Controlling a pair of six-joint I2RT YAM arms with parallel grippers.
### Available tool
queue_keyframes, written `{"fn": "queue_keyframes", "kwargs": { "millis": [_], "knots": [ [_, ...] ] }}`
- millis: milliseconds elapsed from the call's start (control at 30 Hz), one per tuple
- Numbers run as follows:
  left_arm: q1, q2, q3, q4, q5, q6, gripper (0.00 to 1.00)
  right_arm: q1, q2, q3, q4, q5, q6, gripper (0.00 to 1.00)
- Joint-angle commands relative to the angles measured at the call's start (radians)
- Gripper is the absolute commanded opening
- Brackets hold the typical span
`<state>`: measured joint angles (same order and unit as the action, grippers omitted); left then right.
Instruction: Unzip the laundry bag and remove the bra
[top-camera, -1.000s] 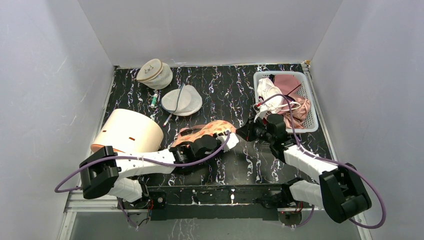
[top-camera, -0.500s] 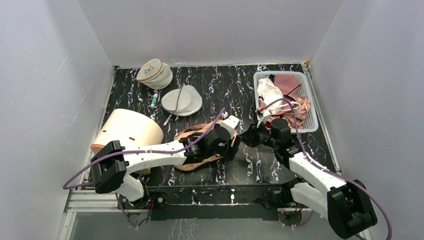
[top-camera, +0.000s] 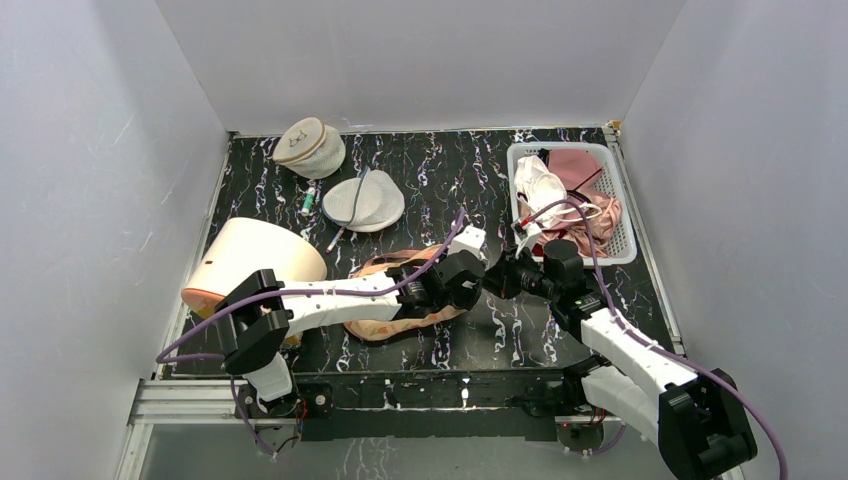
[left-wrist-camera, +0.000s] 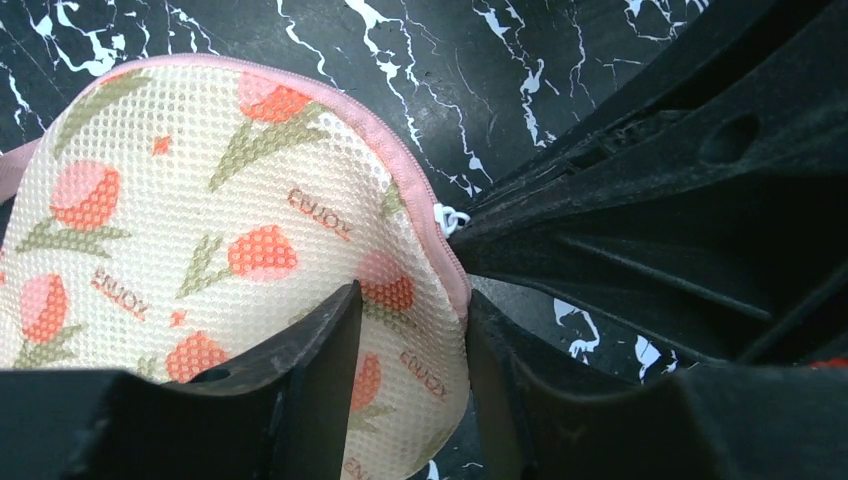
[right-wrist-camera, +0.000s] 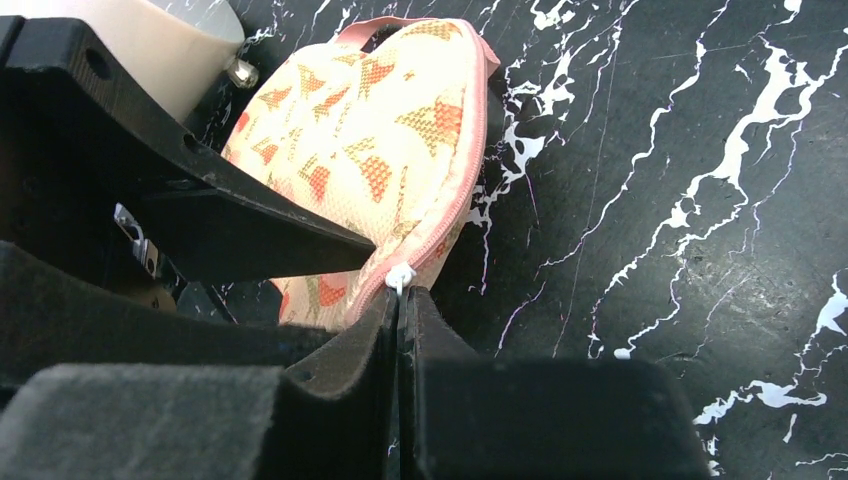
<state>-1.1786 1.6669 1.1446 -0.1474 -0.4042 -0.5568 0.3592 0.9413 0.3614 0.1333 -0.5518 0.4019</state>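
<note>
1. Fingers of the left gripper pinch the rounded end of the laundry bag. One finger lies on the printed mesh face, the other sits outside the pink zipper edge.
2. Pressed tight together, the right gripper clamps the small white zipper pull at that same end, tip to tip with the left gripper.
3. That bag lies on the black marbled table at front centre, mostly under the left arm. The zipper looks closed along the stretch in view, and what is inside cannot be seen.
4. At the back right, a white basket holds a white garment at its left side and dusty-pink garments filling the rest.
5. A flat white mesh pouch with a grey zip lies behind the bag, well apart from it. A round beige-topped mesh pouch stands in the back left corner. Both look closed.
6. A large cream round tub sits at the left, near the bag's far end.
</note>
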Motion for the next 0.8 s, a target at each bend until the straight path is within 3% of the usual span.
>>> {"fn": "queue_keyframes", "kwargs": {
  "millis": [0, 100, 367, 767],
  "knots": [
    [-0.004, 0.003, 0.035, -0.025, -0.038, 0.020, 0.34, 0.001, -0.026, 0.000, 0.039, -0.020, 0.006, 0.00],
    [-0.004, -0.002, 0.034, -0.015, -0.039, 0.054, 0.19, 0.001, -0.025, 0.007, 0.020, -0.005, -0.001, 0.00],
    [-0.004, -0.075, -0.008, -0.037, 0.023, 0.239, 0.00, -0.007, 0.053, 0.058, -0.047, 0.065, -0.060, 0.00],
    [-0.004, -0.253, -0.165, 0.038, 0.148, 0.293, 0.00, -0.017, 0.394, 0.204, 0.116, -0.002, -0.082, 0.00]
  ]
}}
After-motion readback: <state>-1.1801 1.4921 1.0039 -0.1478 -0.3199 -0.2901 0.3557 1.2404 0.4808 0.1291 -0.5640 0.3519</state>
